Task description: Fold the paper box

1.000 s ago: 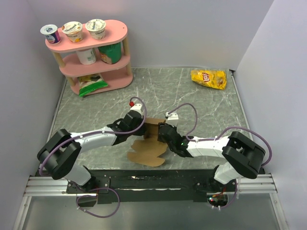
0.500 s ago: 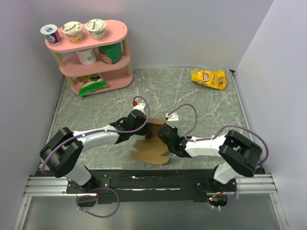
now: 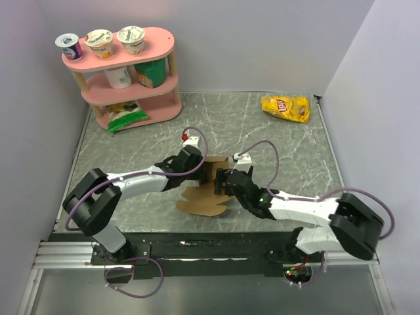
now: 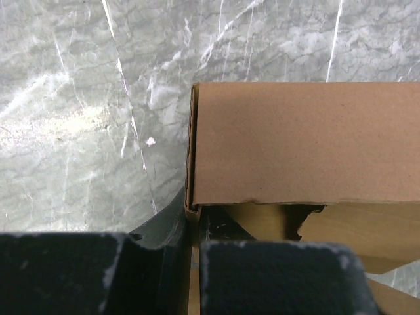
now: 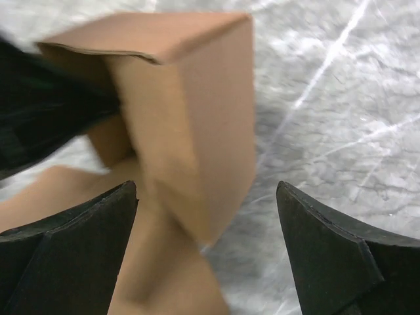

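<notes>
Forming walls of the paper box [image 3: 213,178] at centre of the desk [image 3: 275,138]; fold part done.
Left gripper [image 4: 195,262] pinches a raised wall; right gripper [image 5: 207,197] gapes wide, holding nothing. Next, likely: raise the flat near panel [image 3: 200,205].

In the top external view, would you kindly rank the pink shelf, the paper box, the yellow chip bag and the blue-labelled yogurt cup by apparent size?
Largest to smallest:
1. pink shelf
2. paper box, though partly hidden
3. yellow chip bag
4. blue-labelled yogurt cup
</notes>
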